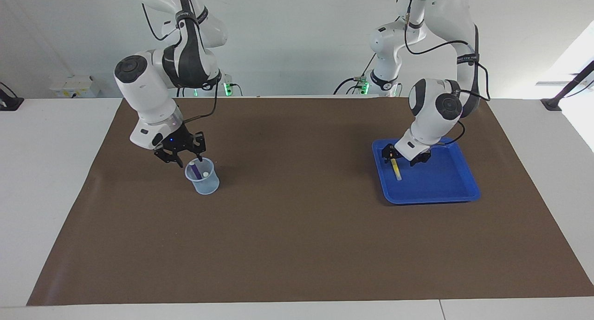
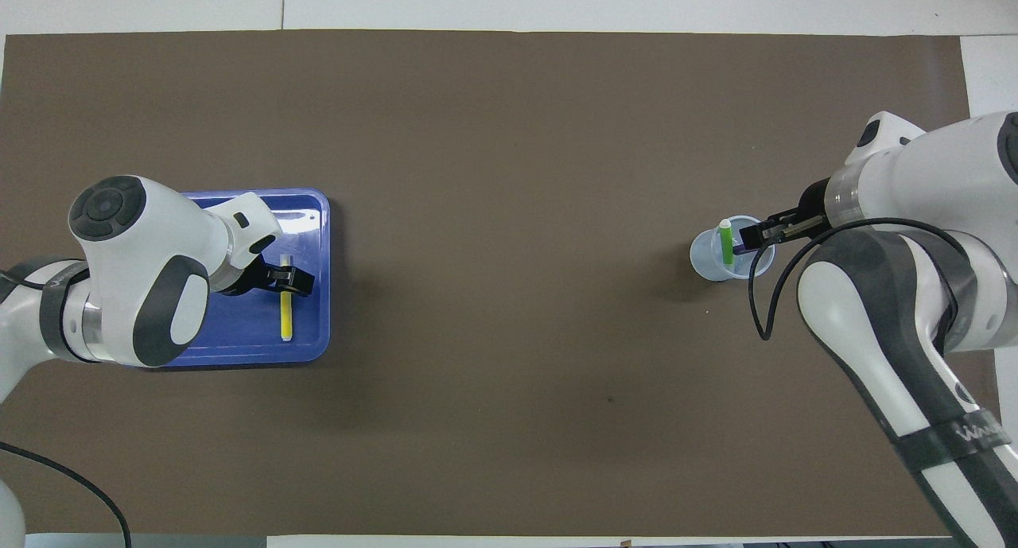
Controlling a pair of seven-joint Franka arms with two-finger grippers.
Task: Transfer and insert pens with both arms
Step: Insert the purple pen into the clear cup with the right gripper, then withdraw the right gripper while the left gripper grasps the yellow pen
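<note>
A clear plastic cup [image 1: 203,180] stands on the brown mat toward the right arm's end. A green pen [image 2: 727,246] and a purple pen [image 1: 197,170] lean inside it, pale caps up. My right gripper [image 1: 188,158] hovers just over the cup's rim, fingers apart, holding nothing. At the left arm's end, a yellow pen [image 1: 397,169] lies flat in the blue tray [image 1: 445,190]. My left gripper [image 1: 403,158] is down in the tray, open, its fingers on either side of the pen, toward the end farther from the robots.
The brown mat [image 1: 297,227] covers most of the white table. The right arm's black cable [image 2: 775,293] loops down beside the cup. The bases of my arms, with green lights, stand at the table's robot end.
</note>
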